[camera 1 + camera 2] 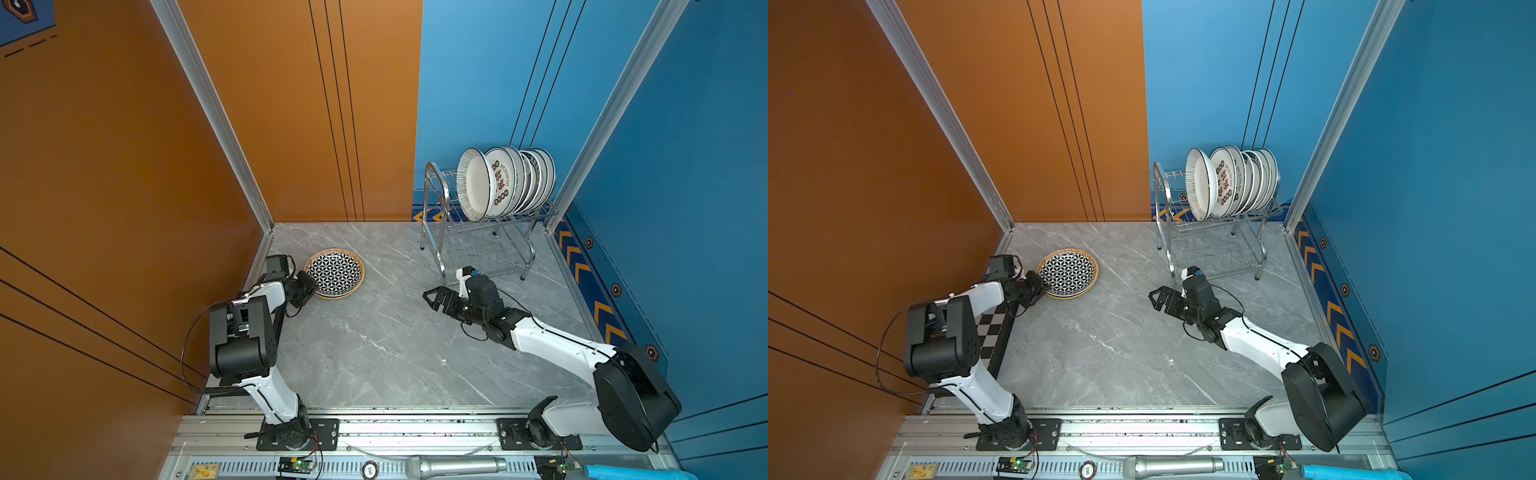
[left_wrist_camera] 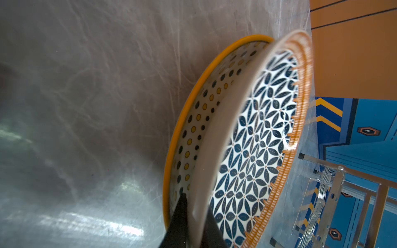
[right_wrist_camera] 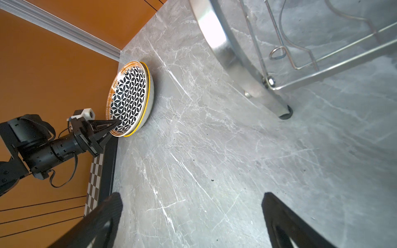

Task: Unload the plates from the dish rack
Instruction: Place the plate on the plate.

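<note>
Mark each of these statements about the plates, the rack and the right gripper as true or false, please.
1. The right gripper is open and empty. True.
2. The plates in the dish rack lie flat. False: they stand on edge on its upper shelf.
3. Two plates are stacked on the table. True: a flower-patterned plate on a yellow-rimmed plate.
4. The lower shelf holds plates. False: it holds none.

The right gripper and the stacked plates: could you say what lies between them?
Only bare tabletop separates the right gripper from the stacked plates, per the right wrist view.
</note>
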